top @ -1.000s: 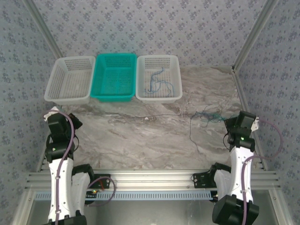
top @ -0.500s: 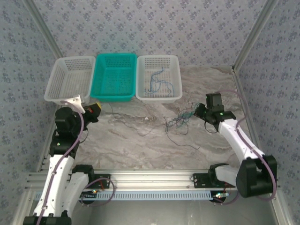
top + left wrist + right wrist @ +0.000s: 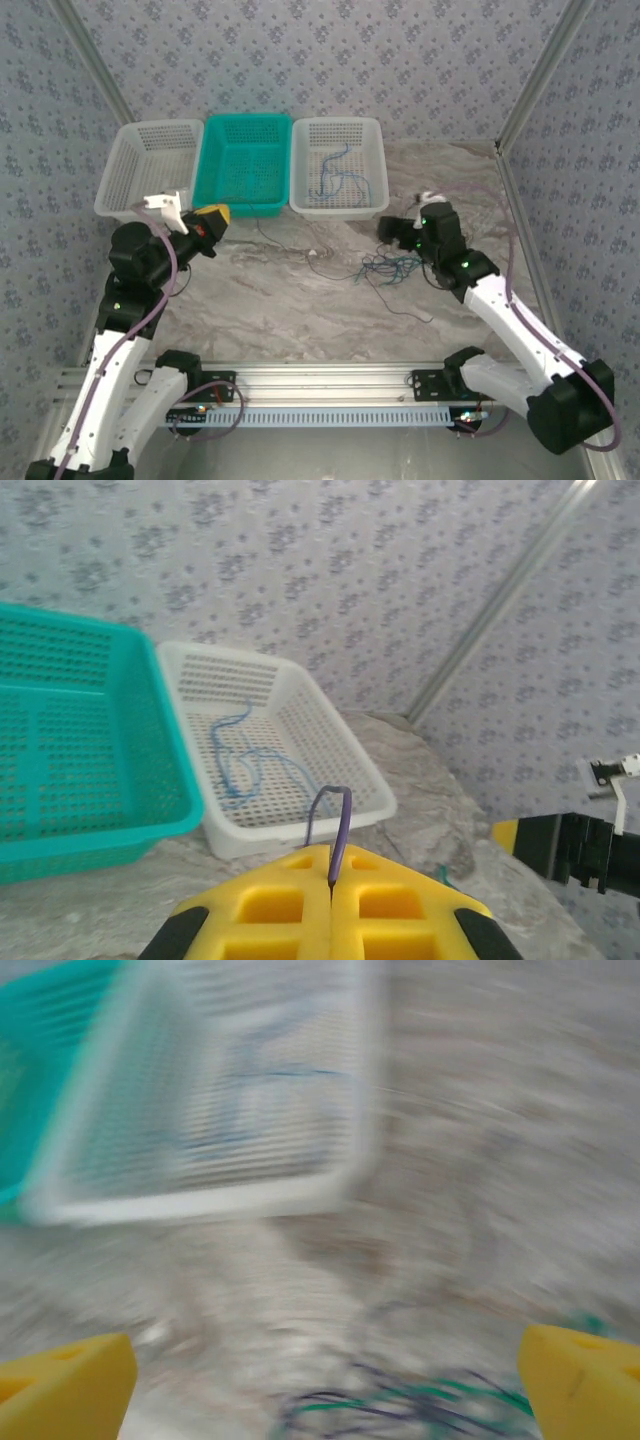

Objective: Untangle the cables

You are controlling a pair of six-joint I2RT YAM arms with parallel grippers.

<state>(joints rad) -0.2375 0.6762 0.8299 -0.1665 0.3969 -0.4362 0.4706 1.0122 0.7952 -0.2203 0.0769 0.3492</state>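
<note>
Take the white basket (image 3: 340,208) that holds a cable as your marker.

- Nearest you, in front of that basket's right corner, the cable tangle (image 3: 385,265) lies flat on the marble tabletop (image 3: 300,310). It is a loose knot of hair-thin green, blue and dark strands.
- One dark strand (image 3: 398,302) trails off the tangle toward you. Another runs left across the front of the basket.
- Your right gripper (image 3: 390,230) hangs between the tangle and the basket, just off the basket's front right corner. Its wrist view is smeared, but the yellow fingers (image 3: 65,1380) stand wide apart, with green and dark strands on the stone between them.
- Your left gripper (image 3: 331,865) sits front-left of the basket, before the teal basket (image 3: 245,165). Its pads are pressed together, with a thin purple-dark loop (image 3: 343,825) pinched in the seam.
- Inside the marker basket, a blue cable (image 3: 335,180) lies in loose curls.
- A second white basket (image 3: 150,170) stands left of the teal one.
</note>
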